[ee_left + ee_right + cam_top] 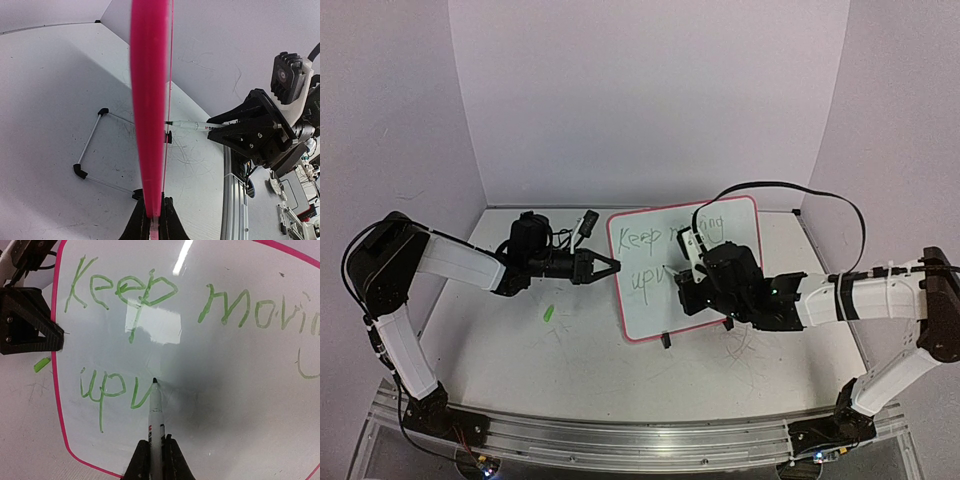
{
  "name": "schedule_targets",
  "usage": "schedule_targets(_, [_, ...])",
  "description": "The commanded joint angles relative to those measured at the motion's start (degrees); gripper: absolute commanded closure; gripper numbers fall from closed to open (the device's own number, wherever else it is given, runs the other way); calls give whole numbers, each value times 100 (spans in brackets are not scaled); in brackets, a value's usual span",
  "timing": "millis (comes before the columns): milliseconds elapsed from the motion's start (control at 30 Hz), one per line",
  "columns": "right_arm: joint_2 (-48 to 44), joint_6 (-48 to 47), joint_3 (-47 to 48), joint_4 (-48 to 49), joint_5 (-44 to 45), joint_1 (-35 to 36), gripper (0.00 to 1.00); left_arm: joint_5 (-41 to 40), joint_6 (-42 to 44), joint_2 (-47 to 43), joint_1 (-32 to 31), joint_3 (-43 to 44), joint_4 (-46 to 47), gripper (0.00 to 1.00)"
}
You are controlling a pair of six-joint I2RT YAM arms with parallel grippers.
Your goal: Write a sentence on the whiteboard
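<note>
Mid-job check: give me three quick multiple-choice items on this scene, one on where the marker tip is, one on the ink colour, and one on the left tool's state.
1. Where is the tip of the marker?
A. In the air, off the board
B. On the whiteboard, at the end of the second line
C. Over the word "Keep"

2. What colour is the sentence?
A. Black
B. Red
C. Green

3. What state is the left tool in?
A. Shut on the whiteboard's pink edge
B. Open, holding nothing
C. Shut on the marker

Answers:
1 B: the tip meets the board just after "upv".
2 C: the right wrist view shows green strokes.
3 A: the left wrist view shows its fingers clamped on the frame.
</note>
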Motion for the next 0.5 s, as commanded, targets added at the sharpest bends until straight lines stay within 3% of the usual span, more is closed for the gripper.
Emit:
schedule_targets(0, [-176, 112, -4, -59, 68, -80, 100, -130, 375, -144, 23, 99, -137, 100])
schedule_targets(467, [-286, 371, -339, -138, -152, -26, 100, -146, 390, -163, 23, 108, -163, 100])
